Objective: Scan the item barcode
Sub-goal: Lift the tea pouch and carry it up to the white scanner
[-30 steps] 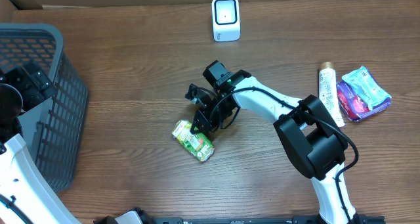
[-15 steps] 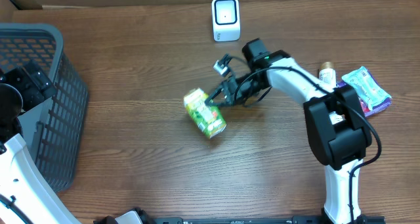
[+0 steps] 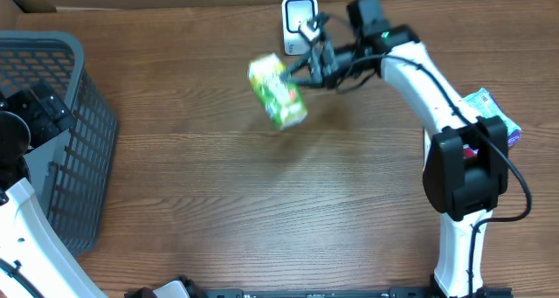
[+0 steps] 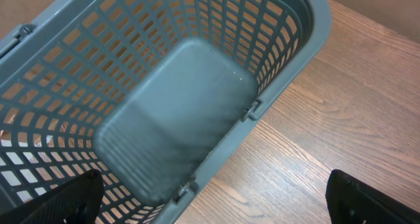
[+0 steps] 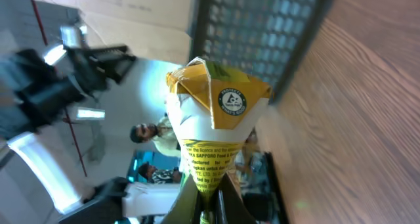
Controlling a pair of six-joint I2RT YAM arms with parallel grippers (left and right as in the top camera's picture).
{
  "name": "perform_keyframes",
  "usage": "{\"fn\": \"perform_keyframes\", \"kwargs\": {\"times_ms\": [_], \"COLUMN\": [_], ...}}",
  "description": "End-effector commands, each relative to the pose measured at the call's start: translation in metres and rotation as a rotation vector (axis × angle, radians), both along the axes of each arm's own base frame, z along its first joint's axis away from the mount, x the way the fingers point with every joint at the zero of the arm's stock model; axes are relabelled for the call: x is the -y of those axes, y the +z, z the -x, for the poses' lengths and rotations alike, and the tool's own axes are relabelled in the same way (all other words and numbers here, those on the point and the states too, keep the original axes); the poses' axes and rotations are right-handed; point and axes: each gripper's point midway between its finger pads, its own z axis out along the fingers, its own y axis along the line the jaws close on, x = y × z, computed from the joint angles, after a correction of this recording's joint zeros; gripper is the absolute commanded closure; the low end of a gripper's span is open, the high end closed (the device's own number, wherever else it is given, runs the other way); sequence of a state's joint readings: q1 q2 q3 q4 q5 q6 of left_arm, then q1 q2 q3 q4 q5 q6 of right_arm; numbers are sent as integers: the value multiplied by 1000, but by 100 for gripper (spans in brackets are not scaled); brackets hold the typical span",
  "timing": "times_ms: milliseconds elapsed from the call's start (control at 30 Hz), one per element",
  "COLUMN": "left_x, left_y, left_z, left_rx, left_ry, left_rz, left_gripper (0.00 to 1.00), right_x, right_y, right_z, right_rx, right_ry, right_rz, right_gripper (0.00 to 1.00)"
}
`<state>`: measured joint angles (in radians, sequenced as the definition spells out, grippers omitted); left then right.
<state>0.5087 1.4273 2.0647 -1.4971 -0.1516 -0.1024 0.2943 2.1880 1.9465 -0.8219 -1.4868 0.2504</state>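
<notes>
Fingers of my right gripper (image 3: 306,64) are pinching the green-and-yellow drink carton (image 3: 278,92), lifting it near the white box-shaped barcode scanner (image 3: 295,23). Presenting step, I'd say; next I'm needing its barcode facing the scanner. Left gripper (image 4: 216,201) is gaping wide, empty, over the grey plastic basket (image 4: 289,33).

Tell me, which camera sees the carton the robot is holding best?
The right wrist view: the carton stands large in the middle, its print sharp. The overhead view shows it whole but small and blurry, near the white scanner. The left wrist view shows only the basket, no carton.
</notes>
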Motion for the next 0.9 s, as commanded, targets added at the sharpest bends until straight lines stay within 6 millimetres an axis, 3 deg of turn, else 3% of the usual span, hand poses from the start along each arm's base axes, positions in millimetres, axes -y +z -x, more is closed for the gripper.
{"fn": "perform_keyframes", "kwargs": {"times_ms": [0, 167, 400, 500, 700, 867], "left_x": [-2, -2, -2, -2, -2, -2], "left_y": [3, 3, 3, 3, 3, 3], "left_z": [0, 0, 0, 0, 0, 0], "left_rx": [10, 10, 10, 10, 10, 10], "left_ry": [12, 12, 12, 12, 12, 12], "left_rz": [-2, -2, -2, -2, -2, -2], "left_gripper": [0, 0, 1, 0, 0, 1], "right_x": [19, 32, 35, 32, 39, 54], "right_y": [86, 112, 106, 82, 6, -22], "right_z": [7, 0, -11, -34, -77, -102], "right_rx": [52, 115, 202, 258, 492, 701], "right_ry": [13, -16, -69, -194, -422, -562], "right_rz": [-85, -98, -73, 67, 565, 952], "right_gripper": [97, 97, 96, 96, 96, 96]}}
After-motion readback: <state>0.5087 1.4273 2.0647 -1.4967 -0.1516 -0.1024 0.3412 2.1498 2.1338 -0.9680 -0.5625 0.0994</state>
